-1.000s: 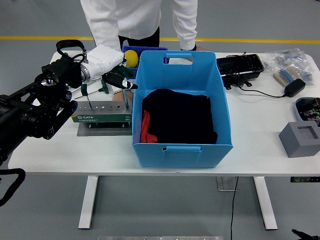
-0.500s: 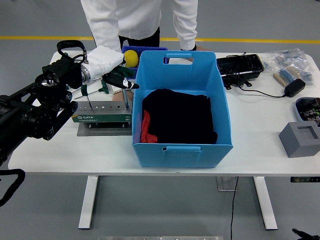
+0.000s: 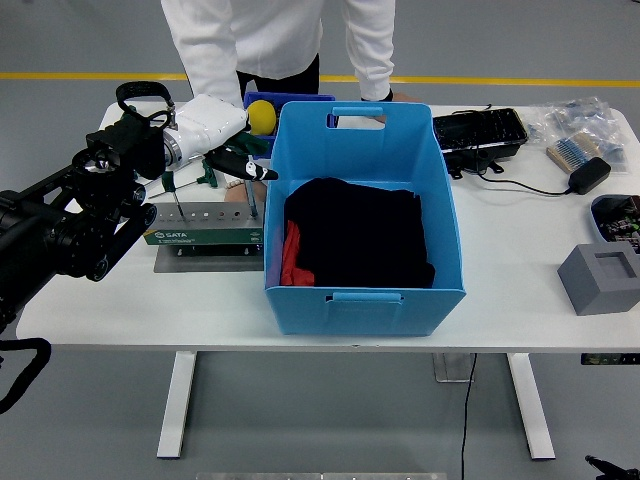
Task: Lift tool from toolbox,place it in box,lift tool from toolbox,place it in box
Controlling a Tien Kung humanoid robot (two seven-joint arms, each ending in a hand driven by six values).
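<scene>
Your left hand (image 3: 222, 135) hovers over the green toolbox rack (image 3: 200, 225) left of the blue box (image 3: 362, 215) — fingers curled around a dark-handled tool (image 3: 245, 165), though you cannot tell how firmly.

Person (image 3: 280, 40): cut off above the chest by the top edge.
Dark tray (image 3: 615, 215) at 3 o'clock: cropped by the right edge.
Toolbox (image 3: 200, 225): right end hidden behind the blue box (image 3: 365, 210).

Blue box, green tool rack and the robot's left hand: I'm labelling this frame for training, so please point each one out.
blue box (image 3: 365, 297): head view, on its front wall, at the handle slot.
green tool rack (image 3: 200, 236): head view, on its front face.
left hand (image 3: 215, 125): head view, on the white back of the hand above the rack.
</scene>
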